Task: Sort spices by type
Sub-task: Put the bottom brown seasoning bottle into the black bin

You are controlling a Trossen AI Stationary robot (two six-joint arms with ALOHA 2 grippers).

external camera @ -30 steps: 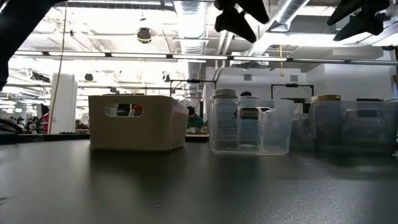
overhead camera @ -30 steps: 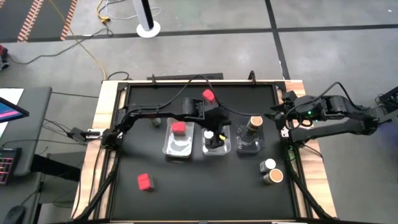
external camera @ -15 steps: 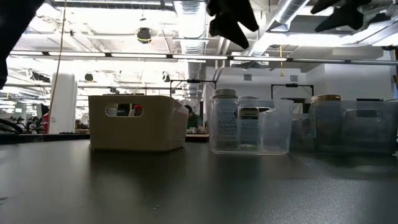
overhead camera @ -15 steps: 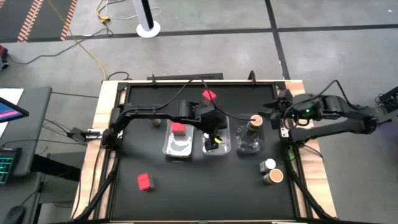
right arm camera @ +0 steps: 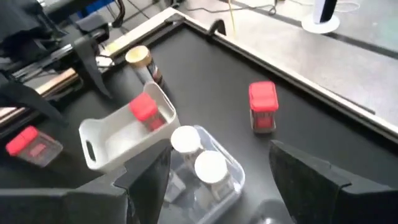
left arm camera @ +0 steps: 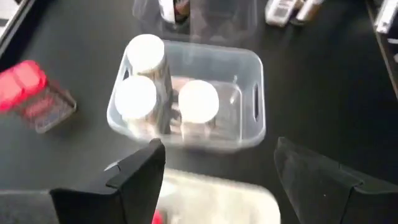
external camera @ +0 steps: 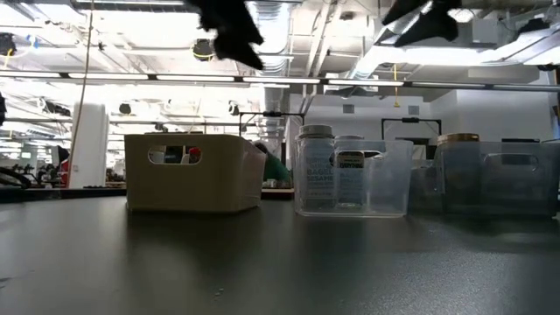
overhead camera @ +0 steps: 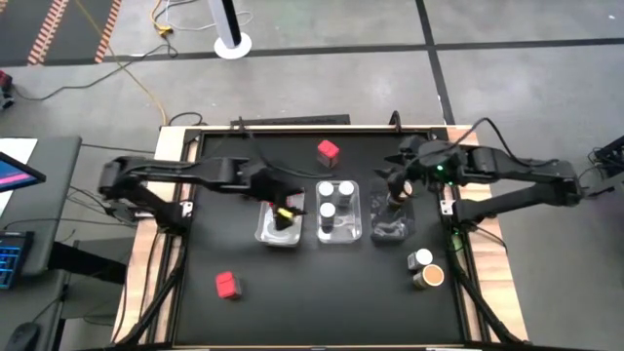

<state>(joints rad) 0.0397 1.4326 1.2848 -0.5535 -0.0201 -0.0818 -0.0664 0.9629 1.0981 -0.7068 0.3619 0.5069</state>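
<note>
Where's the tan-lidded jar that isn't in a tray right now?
In the high view, the tan-lidded jar stands on the table's right side near the front edge, beside a white-lidded jar, in front of the right-hand clear tray.

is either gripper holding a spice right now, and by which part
Nothing is held. The left gripper is open and empty above the white tray; the right gripper is open and empty above the trays.

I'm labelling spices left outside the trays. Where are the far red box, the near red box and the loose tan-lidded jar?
far red box (overhead camera: pixel 328 150), high view, its red top
near red box (overhead camera: pixel 227 284), high view, its red top
tan-lidded jar (overhead camera: pixel 429 277), high view, its lid
</note>
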